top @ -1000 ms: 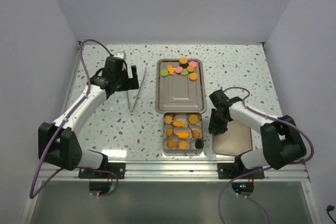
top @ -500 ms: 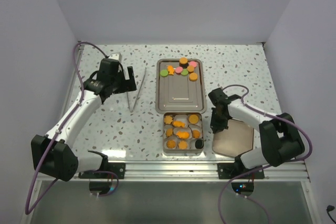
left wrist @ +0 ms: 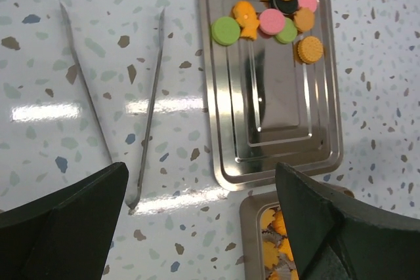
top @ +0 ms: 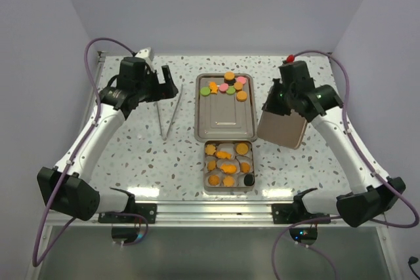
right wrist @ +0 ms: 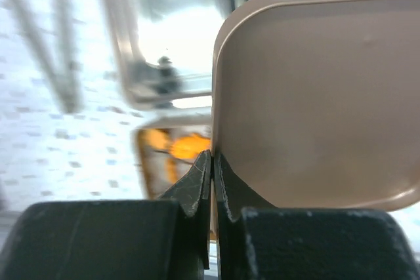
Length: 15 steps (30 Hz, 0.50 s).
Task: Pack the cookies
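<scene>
No text, label, brand, number or sign can be read in any of the three views.

The counter (left wrist: 39, 44) is a pale, speckled, stone-look surface, smooth and glossy enough to throw back streaks of light. The tray (left wrist: 275, 136) is polished metal, mirror-bright, with stamped steps in its floor. The tongs (left wrist: 149, 96) are thin bright metal. The cookies (left wrist: 272, 21) look matt, some with ridged rims. The tin (top: 205, 168) has a shiny metal rim. The lid (right wrist: 315, 96) shows a smooth, matt tan face. The jaws of the left gripper (left wrist: 200, 165) and right gripper (right wrist: 211, 159) look like dull black plastic.
</scene>
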### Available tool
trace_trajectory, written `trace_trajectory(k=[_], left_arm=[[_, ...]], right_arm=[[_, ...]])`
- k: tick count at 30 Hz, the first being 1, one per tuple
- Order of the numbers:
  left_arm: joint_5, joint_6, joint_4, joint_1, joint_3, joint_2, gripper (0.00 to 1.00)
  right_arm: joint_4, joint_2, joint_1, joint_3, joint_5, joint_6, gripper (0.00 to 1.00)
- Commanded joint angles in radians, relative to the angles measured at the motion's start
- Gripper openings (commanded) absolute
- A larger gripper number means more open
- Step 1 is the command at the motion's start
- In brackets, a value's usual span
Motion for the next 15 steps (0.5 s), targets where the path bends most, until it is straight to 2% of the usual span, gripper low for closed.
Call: trace_trajectory(k=[1, 4, 5, 6, 7, 8, 10, 11, 13, 14, 15], left_arm=[[0.148, -0.022, 0.076, 0.006, 0.064, 0.012, 1.00], [0.315, -0.070, 0.223, 0.006, 0.043, 0.007, 1.00], [0.366, -0.088, 0.260, 0.006, 0.024, 0.009, 1.00], [0.453, -0.137, 0.296, 0.006, 0.012, 0.007, 1.00], [0.492, -0.163, 0.380, 0.006, 0.000, 0.003, 1.00], [0.529, -0.192, 0.430, 0.009, -0.037, -0.002, 1.00], [0.610, -0.278, 0.563, 0.020, -0.074, -0.022, 1.00], [0.633, -0.309, 0.611, 0.041, -0.121, -0.030, 1.00], [0.689, -0.405, 0.770, 0.070, -0.172, -0.062, 1.00], [0.701, -0.438, 0.815, 0.107, -0.225, -0.072, 1.00], [0.734, -0.515, 0.862, 0.127, -0.252, -0.080, 1.00]], right_arm=[[0.040, 0.002, 0.000, 0.152, -0.198, 0.049, 0.00], [0.271, 0.004, -0.003, 0.197, -0.431, 0.164, 0.00], [0.427, -0.003, -0.002, 0.189, -0.480, 0.257, 0.00], [0.518, -0.007, -0.002, 0.174, -0.534, 0.314, 0.00], [0.619, -0.012, -0.002, 0.153, -0.603, 0.444, 0.00], [0.825, -0.019, -0.003, 0.105, -0.634, 0.515, 0.00], [1.035, -0.018, -0.003, 0.055, -0.680, 0.717, 0.00], [1.232, -0.016, -0.003, 0.009, -0.682, 0.780, 0.00], [1.411, -0.001, -0.002, -0.036, -0.668, 0.964, 0.00], [1.582, 0.007, -0.002, -0.071, -0.647, 1.020, 0.00], [1.663, 0.020, -0.003, -0.084, -0.636, 1.072, 0.00]])
